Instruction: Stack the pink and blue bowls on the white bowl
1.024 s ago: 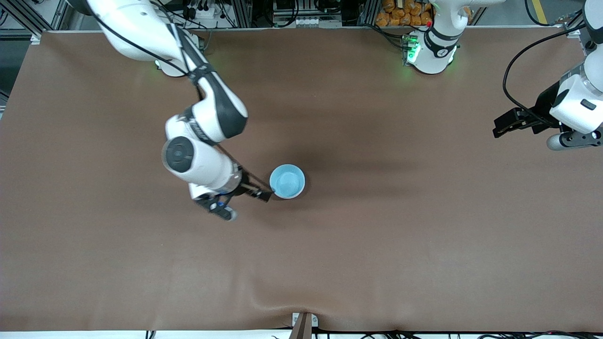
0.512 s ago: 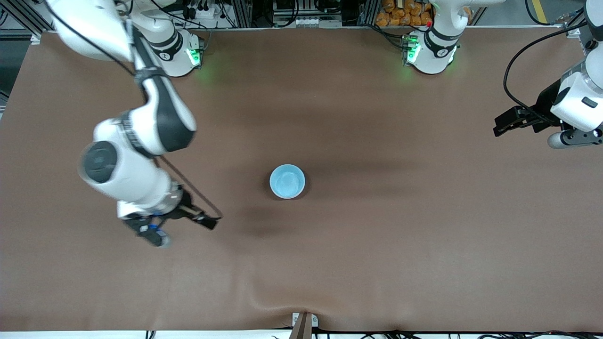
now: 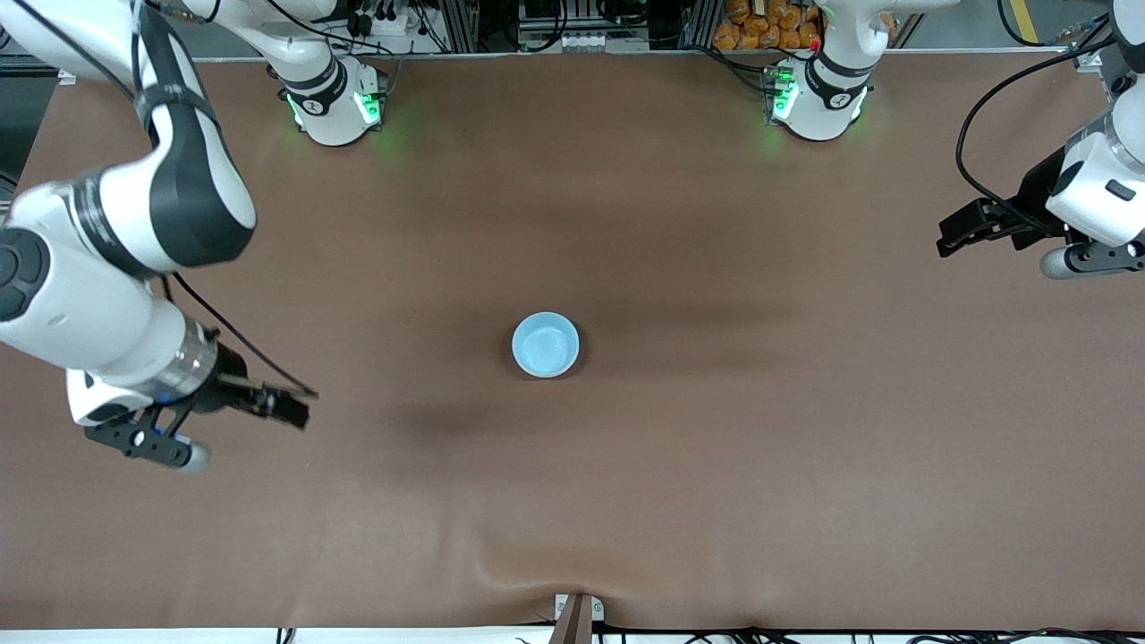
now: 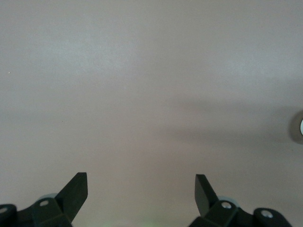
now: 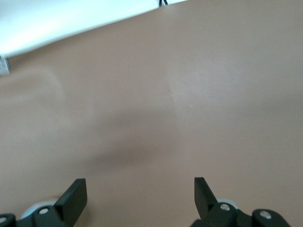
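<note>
A light blue bowl (image 3: 546, 344) stands upright in the middle of the brown table, seen from above. No pink bowl or white bowl shows; whatever lies under the blue bowl is hidden. A pale sliver of a bowl's edge shows in the left wrist view (image 4: 300, 128). My right gripper (image 3: 291, 411) is open and empty over bare table toward the right arm's end, well apart from the blue bowl; its wrist view (image 5: 139, 189) shows mostly cloth. My left gripper (image 3: 953, 237) is open and empty at the left arm's end, where that arm waits; its wrist view (image 4: 140, 182) shows mostly cloth.
The brown cloth has a raised wrinkle (image 3: 501, 572) near the table's front edge. The two arm bases (image 3: 331, 98) (image 3: 818, 98) stand along the edge farthest from the front camera. The table's white edge (image 5: 71, 19) shows in the right wrist view.
My right gripper has drawn away from the blue bowl's rim toward the right arm's end of the table. The blue bowl stays in place. The left arm has barely moved.
</note>
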Robot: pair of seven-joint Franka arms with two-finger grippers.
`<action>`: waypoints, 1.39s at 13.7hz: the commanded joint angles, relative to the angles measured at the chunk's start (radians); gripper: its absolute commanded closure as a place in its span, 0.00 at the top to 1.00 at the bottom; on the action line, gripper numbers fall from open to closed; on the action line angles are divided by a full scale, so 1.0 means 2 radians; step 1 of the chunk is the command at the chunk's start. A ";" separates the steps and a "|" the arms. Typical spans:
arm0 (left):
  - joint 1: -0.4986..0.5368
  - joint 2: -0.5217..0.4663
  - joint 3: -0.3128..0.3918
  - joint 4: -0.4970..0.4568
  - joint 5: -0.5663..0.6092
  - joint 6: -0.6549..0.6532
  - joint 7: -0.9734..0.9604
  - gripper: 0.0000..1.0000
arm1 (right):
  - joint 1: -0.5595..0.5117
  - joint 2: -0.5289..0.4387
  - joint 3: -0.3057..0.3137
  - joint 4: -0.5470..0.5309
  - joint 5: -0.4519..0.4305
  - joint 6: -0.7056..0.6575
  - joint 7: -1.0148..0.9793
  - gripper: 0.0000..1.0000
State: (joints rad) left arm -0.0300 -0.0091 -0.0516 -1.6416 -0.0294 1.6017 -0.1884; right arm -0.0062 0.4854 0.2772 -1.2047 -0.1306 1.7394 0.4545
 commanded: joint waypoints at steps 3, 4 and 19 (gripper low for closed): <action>0.001 -0.018 -0.002 -0.001 -0.002 -0.018 0.012 1.00 | -0.010 -0.112 -0.024 -0.028 0.012 -0.122 -0.070 1.00; 0.001 -0.021 -0.002 -0.002 -0.002 -0.018 0.012 1.00 | -0.005 -0.144 -0.036 -0.055 0.020 -0.126 -0.088 1.00; -0.005 -0.019 -0.002 0.029 0.001 -0.053 0.010 1.00 | 0.016 -0.290 -0.122 -0.221 0.053 -0.092 -0.167 1.00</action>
State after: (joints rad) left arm -0.0395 -0.0416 -0.0552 -1.6049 -0.0294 1.5352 -0.1884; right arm 0.0004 -0.0070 0.0651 -1.5407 -0.0421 1.5116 0.1556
